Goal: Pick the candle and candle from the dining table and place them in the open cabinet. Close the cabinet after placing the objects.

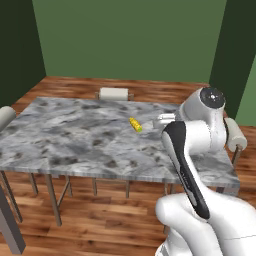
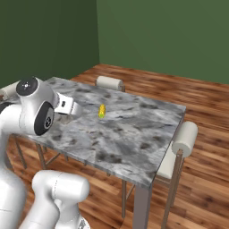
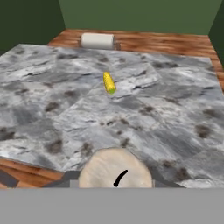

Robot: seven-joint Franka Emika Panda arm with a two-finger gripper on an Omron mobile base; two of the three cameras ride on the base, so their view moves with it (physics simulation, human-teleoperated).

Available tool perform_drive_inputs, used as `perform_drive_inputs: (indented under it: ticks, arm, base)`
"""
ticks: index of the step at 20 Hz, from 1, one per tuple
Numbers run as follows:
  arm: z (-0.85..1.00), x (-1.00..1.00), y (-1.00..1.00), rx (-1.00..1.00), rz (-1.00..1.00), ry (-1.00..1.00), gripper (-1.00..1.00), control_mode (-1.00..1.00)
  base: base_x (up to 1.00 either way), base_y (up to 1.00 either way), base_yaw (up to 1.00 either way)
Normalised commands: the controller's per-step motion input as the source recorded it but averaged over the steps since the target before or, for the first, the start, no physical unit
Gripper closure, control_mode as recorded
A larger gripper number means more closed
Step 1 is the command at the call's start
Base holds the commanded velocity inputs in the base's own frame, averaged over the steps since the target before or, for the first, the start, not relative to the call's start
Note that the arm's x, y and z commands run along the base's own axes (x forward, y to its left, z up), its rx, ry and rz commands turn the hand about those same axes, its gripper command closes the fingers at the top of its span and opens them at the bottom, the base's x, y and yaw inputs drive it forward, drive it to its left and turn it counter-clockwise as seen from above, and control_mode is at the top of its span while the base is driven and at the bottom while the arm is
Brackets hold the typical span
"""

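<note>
**Desk:** Candle, cream and round-topped with a short black wick: where did it sit when the shutter fell?

**Photographer:** It sat close under the hand camera, between the jaws of the white arm's two-finger gripper, over the near edge of the grey-white marbled stone counter. The jaws were drawn narrow and appeared closed on its sides. Whether its base touched the stone, I could not tell.

**Desk:** Anything else on the counter?

**Photographer:** A yellow corn cob lay well apart from the candle, towards the middle. A chair with a cream padded roll for a backrest stood at the far edge.

**Desk:** How would the candle handle?

**Photographer:** My judgement is that it was light and stiff, though wax is smooth and marks easily. A hard squeeze could dent it, and a loose one could let it slide. The top looked broad against the jaws, so the body below the rim seemed the place to grip, with the wick left alone. It would want to be carried upright and level to the cabinet.
</note>
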Motion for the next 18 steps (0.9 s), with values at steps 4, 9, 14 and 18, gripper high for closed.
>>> perform_drive_inputs:
  ticks: [4, 9, 14, 18]
  arm:
    - [0.11, -0.34, 0.17, -0.06, 0.00, -0.15, 1.00, -1.00]
    - [0.24, -0.29, 0.03, -0.01, 0.00, -0.10, 1.00, -1.00]
    - [0.35, -0.28, 0.00, 0.00, 0.00, -0.04, 1.00, -1.00]
    - [0.08, -0.04, 0.00, 0.00, 0.00, 0.00, 1.00, 1.00]
  base:
    - [0.00, 0.00, 0.00]
    - [0.00, 0.00, 0.00]
    - [0.00, 0.00, 0.00]
    - [-0.01, 0.00, 0.00]
